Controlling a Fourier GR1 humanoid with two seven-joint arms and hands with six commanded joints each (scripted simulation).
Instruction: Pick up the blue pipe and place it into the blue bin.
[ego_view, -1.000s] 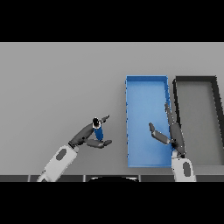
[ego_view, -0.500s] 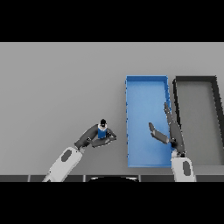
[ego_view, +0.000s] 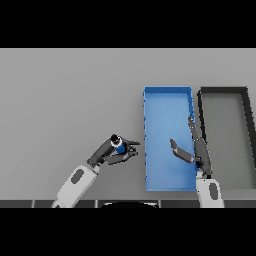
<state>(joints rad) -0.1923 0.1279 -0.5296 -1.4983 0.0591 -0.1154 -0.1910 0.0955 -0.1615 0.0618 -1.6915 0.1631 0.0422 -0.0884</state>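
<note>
The blue pipe (ego_view: 119, 147) is a short blue tube with a dark end. My left hand (ego_view: 114, 153) is curled round it and holds it over the grey table, a little left of the blue bin (ego_view: 167, 100). The blue bin is a long open tray right of centre. My right hand (ego_view: 195, 150) is open over the blue bin, with straight fingers and the thumb spread out to the left.
A black bin (ego_view: 224, 95) stands next to the blue bin on its right side. The grey table (ego_view: 70, 95) stretches wide to the left and behind.
My left hand has moved right and a little away from the near edge with the pipe, closer to the blue bin. My right hand has hardly moved.
</note>
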